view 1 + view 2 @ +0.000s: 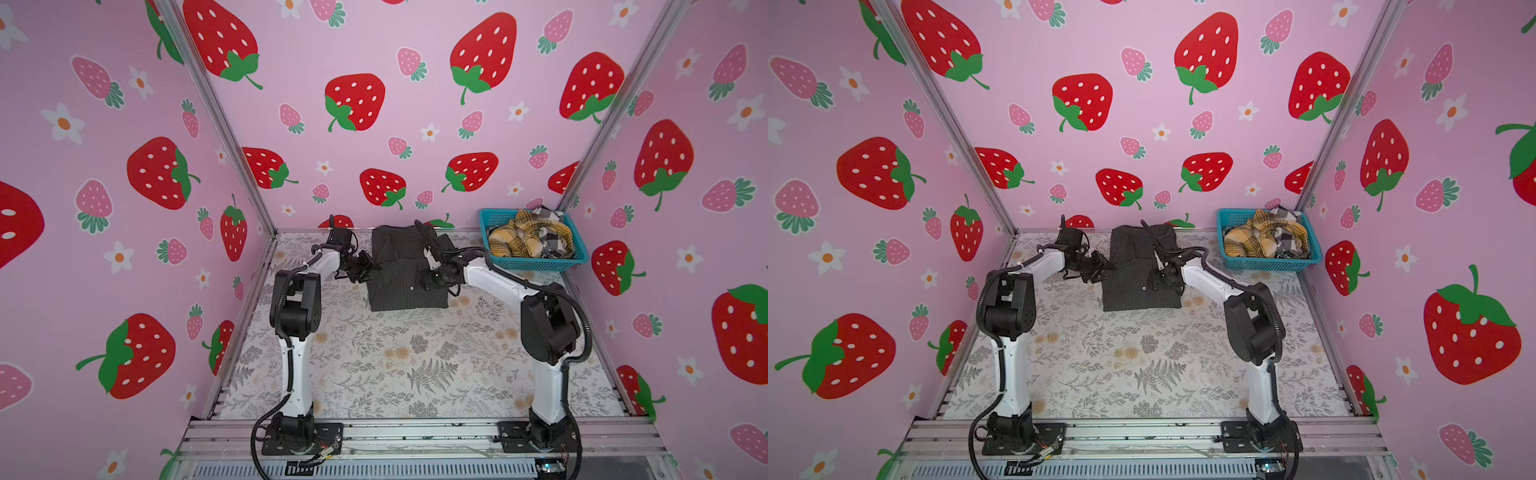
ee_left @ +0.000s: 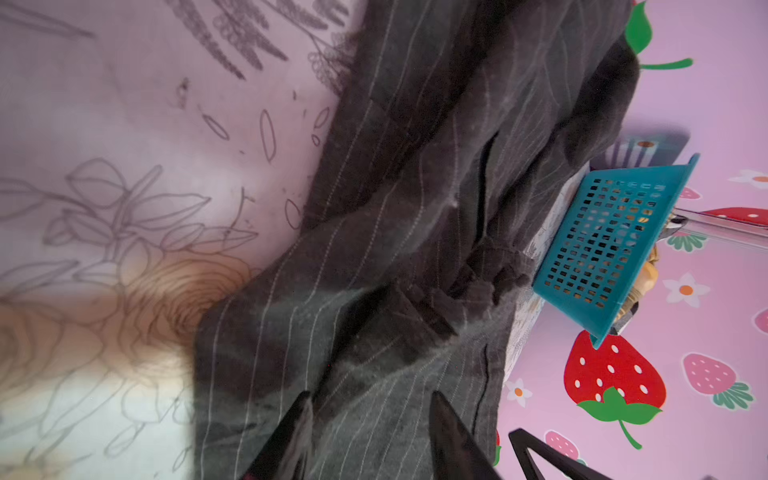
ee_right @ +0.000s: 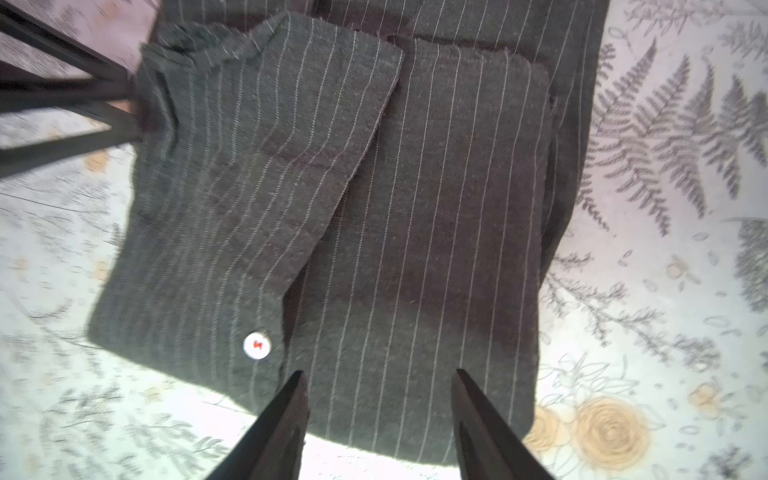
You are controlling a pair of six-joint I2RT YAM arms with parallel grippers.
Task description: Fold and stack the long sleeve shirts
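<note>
Right wrist view: my right gripper (image 3: 376, 376) is spread over the folded charcoal shirt (image 3: 415, 208), pinching nothing. My left gripper (image 2: 372, 397) is spread too, above the same cloth. In both top views that shirt lies at the table's (image 1: 395, 361) twelve o'clock; plaid shirts (image 1: 523, 239) fill the basket (image 1: 536, 264) at two o'clock.

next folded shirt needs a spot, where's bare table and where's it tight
Widest bare patch: floral tablecloth in front of the charcoal pinstripe shirt, between the two arm bases. Crowded at the back: left gripper and right gripper are at that shirt, the teal mesh basket of shirts fills the right corner, and the right arm crosses the strip between them.
</note>
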